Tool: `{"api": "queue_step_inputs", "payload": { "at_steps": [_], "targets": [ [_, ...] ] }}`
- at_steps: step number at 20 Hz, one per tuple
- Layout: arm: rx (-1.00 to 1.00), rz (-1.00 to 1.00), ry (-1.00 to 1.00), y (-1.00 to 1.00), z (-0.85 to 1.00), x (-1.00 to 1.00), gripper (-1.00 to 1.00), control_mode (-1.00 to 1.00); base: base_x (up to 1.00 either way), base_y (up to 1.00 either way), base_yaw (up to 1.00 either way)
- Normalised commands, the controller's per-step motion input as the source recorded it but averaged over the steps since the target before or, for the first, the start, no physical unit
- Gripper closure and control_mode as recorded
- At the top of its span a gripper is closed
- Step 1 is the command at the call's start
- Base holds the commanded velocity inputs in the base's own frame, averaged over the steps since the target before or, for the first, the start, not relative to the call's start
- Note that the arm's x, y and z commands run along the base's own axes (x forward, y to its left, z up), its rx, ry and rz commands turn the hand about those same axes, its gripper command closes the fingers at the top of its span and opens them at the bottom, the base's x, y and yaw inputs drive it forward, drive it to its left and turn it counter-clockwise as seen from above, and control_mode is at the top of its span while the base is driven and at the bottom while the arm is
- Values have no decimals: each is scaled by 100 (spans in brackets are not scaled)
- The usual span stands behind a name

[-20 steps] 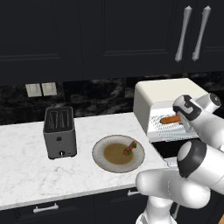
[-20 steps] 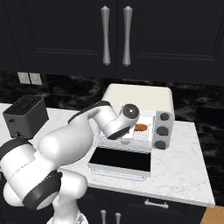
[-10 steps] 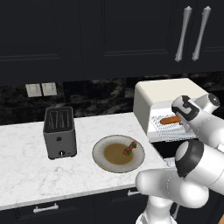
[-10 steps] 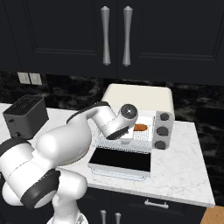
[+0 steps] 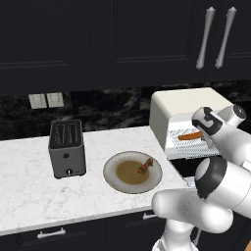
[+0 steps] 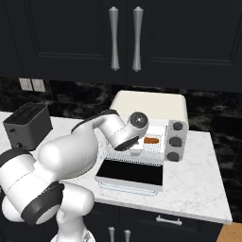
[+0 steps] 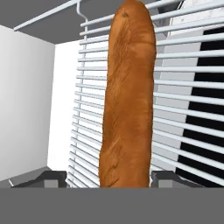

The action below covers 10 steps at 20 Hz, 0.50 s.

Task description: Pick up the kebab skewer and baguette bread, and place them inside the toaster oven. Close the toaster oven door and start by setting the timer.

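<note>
Hand view: baguette bread (image 7: 127,100) lies between pincer (image 7: 109,178) tips, seemingly untouched.

No readable text, label, brand or number stands on anything here (knob markings too small to tell).

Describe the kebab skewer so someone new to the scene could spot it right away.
Start at the white marble counter under the dark cabinets, between the grey two-slot toaster and the cream toaster oven. A round plate sits there, and the kebab skewer lies on its right side. It is a thin stick with small dark red and brown chunks, unlike the smooth orange-brown baguette lying on the oven rack.
</note>
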Motion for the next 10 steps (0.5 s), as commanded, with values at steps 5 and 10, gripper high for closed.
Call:
{"api": "queue_step_inputs", "payload": {
  "at_steps": [5, 10],
  "targets": [
    [0, 0, 0, 0, 0, 12, -100, -100, 0, 0, 0],
    [0, 0, 0, 0, 14, 0, -100, -100, 0, 0, 0]
  ]
}}
